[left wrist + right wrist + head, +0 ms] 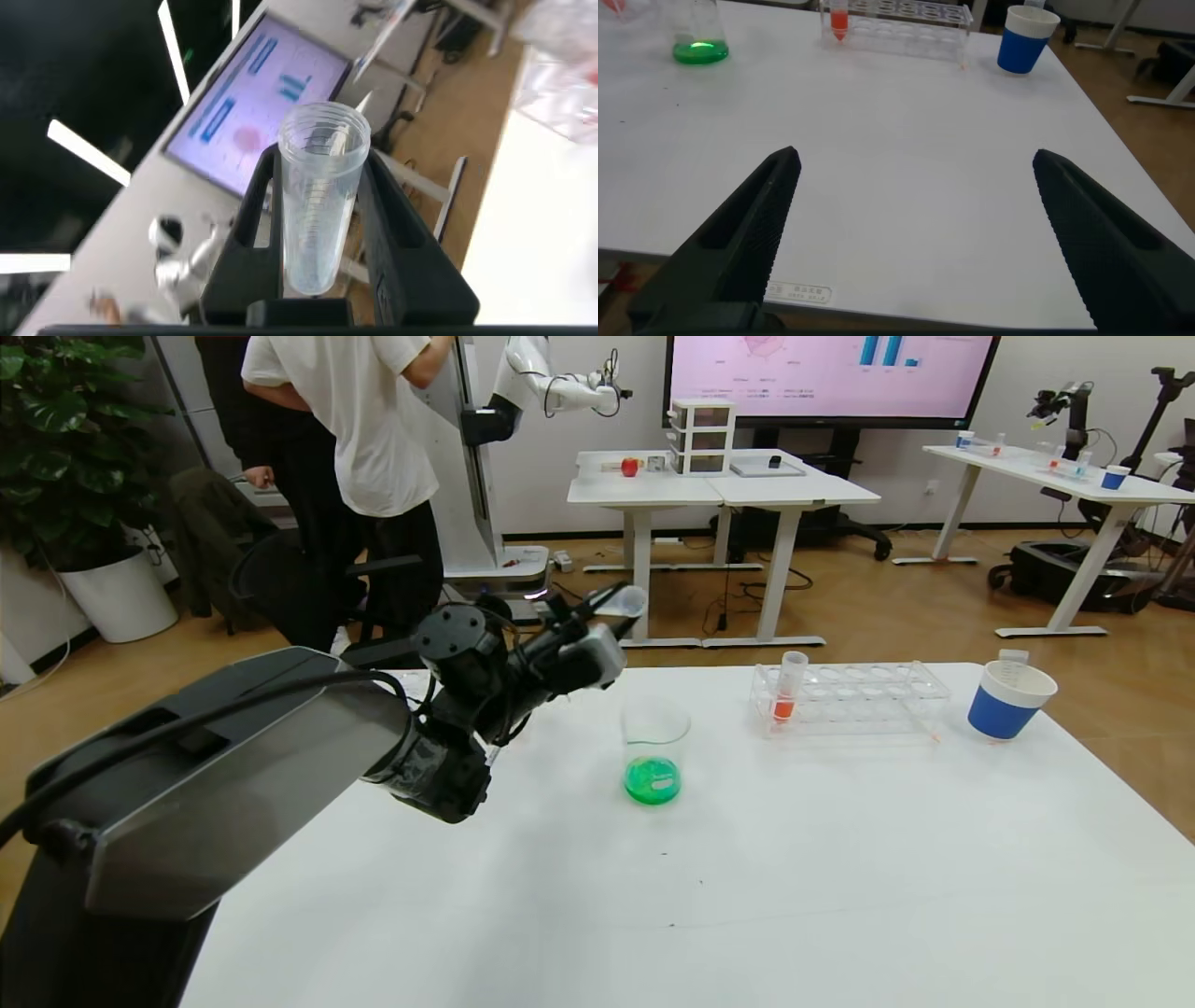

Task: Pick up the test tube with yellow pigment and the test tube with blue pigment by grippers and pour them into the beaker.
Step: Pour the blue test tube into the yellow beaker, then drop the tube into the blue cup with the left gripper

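My left gripper [605, 607] is shut on a clear test tube [627, 601], held high above and a little left of the beaker [655, 723]. In the left wrist view the tube [318, 201] sits between the two black fingers, holds no liquid and has only a faint bluish tinge, so I take it for the test tube with blue pigment. Green liquid [652, 780] lies in the bottom of the beaker [699, 28]. The test tube with yellow pigment is out of view. My right gripper [915, 157] hangs open over the table's near edge, holding nothing.
A clear tube rack [854, 695] stands right of the beaker with one orange-red tube [787, 691] in it. A blue-banded paper cup [1008, 702] stands at the far right. People, other tables and another robot are beyond the white table [747, 896].
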`<state>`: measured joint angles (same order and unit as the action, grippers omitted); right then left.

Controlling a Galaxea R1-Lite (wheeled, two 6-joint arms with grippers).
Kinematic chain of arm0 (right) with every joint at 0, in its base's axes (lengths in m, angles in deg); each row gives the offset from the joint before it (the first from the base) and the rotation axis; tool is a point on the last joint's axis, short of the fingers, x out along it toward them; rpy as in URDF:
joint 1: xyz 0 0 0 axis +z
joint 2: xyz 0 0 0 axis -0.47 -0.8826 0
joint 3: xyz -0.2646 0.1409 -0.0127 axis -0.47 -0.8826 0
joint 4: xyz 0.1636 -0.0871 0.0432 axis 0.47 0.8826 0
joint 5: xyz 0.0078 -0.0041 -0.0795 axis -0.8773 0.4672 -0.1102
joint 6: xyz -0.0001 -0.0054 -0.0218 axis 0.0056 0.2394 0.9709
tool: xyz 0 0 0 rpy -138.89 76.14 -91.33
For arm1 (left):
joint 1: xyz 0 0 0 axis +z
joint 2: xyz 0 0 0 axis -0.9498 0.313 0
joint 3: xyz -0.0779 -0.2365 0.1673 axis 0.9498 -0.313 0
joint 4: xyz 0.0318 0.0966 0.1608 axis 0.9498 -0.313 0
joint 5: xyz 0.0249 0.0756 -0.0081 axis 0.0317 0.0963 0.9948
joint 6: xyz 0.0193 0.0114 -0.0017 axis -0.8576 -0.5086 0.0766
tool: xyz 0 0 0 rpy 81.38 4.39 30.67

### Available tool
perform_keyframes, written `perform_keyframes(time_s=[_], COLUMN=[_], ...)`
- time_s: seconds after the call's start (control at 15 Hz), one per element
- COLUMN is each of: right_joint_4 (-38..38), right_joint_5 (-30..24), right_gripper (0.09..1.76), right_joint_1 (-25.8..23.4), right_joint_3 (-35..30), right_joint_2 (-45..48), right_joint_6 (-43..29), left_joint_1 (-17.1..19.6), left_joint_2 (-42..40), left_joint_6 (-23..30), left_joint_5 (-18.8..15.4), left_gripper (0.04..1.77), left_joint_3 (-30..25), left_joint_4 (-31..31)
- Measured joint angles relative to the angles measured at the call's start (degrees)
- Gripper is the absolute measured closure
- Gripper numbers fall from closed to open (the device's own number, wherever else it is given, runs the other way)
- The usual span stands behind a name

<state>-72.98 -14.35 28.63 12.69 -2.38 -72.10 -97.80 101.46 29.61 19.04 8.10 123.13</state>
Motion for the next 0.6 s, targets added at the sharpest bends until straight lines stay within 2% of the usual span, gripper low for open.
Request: perform_keyframes(time_s=[0.13,0.33,0.47,0.6], right_joint_4=[-0.02,-0.02,0.0,0.0], right_joint_5=[0.02,0.02,0.0,0.0], right_gripper=[0.11,0.11,0.11,0.11], right_joint_1=[0.0,0.0,0.0,0.0], right_joint_3=[0.0,0.0,0.0,0.0], right_joint_2=[0.0,0.0,0.0,0.0], right_joint_6=[0.0,0.0,0.0,0.0], left_joint_1=[-3.01,-6.53,-7.75,-8.5], left_joint_2=[-2.15,-5.46,-8.13,-11.54], left_joint_6=[9.37,22.63,31.84,40.83], left_joint_5=[15.96,33.04,41.22,46.29], left_gripper=[1.3,1.3,1.3,1.3], left_joint_3=[-2.16,-4.77,-5.24,-5.35], left_joint_4=[1.6,-0.63,-7.34,-16.52])
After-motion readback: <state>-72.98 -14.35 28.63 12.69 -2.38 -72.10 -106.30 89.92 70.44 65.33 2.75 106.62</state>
